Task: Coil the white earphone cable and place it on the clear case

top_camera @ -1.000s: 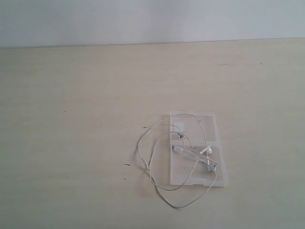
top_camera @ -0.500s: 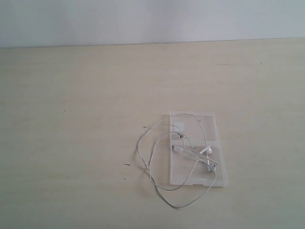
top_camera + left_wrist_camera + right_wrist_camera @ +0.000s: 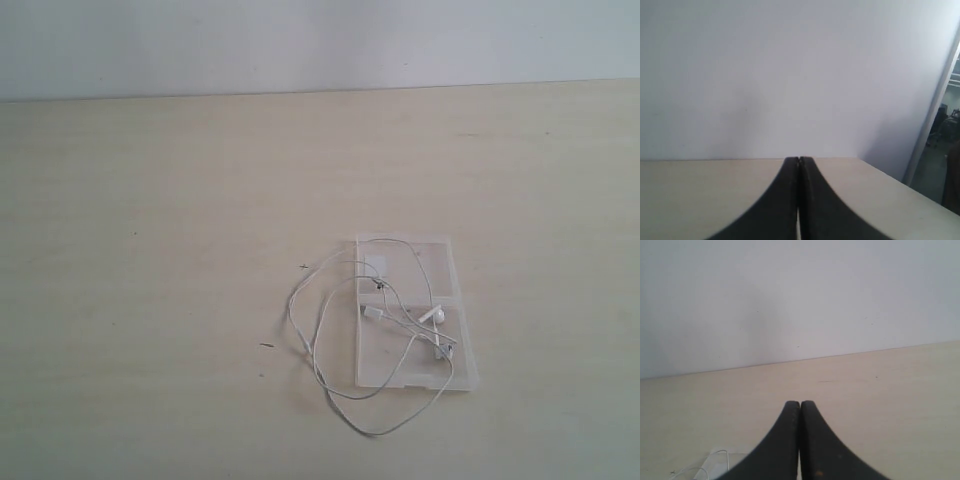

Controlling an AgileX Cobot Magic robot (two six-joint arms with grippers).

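Wire this thin looks featherlight, limp and springy, I judge: the white earphone cable (image 3: 375, 312) would slip a flat pinch, so its stiffer earbuds (image 3: 437, 314) seem the surest handles. Its tangle sprawls loosely from 1 toward 7 o'clock, earbuds on the clear case (image 3: 445, 270), loops spilling past the case's 9 o'clock edge onto the table (image 3: 150, 250). The case's long axis runs 12 to 6. Left gripper (image 3: 799, 165) and right gripper (image 3: 800, 407) are both pinched closed, holding nothing.
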